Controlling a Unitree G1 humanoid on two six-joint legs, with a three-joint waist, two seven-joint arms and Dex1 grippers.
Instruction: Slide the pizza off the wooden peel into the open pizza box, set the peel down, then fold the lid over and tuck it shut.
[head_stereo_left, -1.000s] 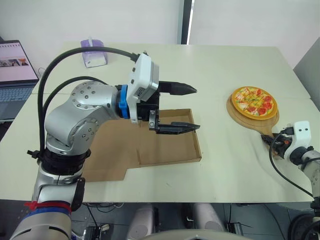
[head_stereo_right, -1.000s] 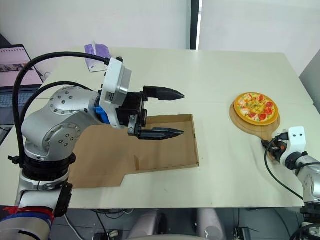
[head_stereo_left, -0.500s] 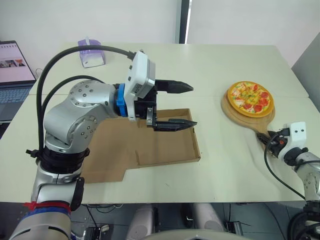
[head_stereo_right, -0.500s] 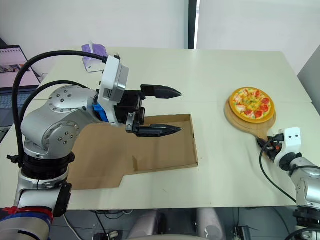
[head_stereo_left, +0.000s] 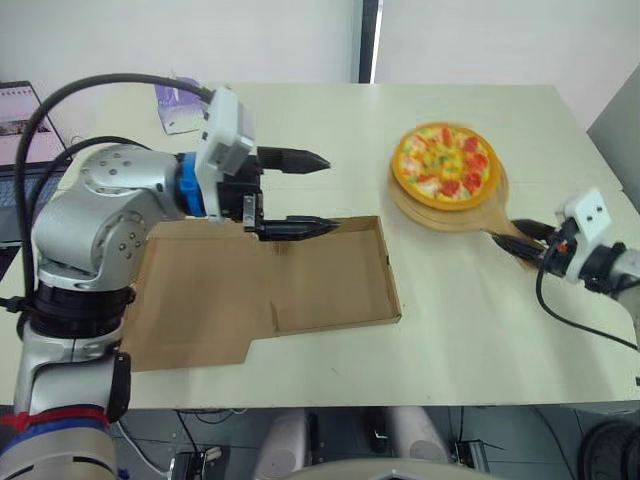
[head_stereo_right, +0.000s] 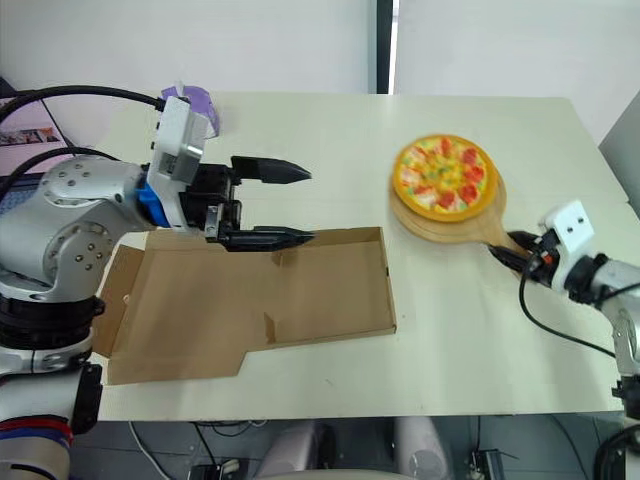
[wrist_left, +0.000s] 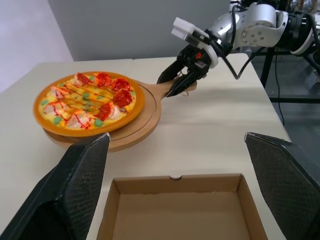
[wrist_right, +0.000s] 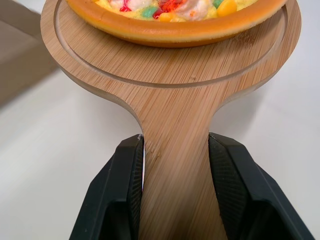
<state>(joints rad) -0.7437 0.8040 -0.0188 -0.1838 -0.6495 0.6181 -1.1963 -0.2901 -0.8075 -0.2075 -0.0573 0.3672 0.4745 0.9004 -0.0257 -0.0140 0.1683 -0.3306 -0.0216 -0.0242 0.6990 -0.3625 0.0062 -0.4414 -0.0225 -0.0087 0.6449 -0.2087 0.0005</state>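
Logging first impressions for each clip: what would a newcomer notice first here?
The colourful pizza on its wooden peel, right of the open pizza box, with the right pincer shut on the peel's handle. Next, the left pincer, open, hovering by the box's far edge.

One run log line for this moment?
right gripper: shut on peel; pizza: on peel, outside box; left gripper: open near box; lid: open

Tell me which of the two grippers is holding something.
The right gripper: it is shut on the handle of the wooden peel. The left gripper hangs open and empty by the pizza box.
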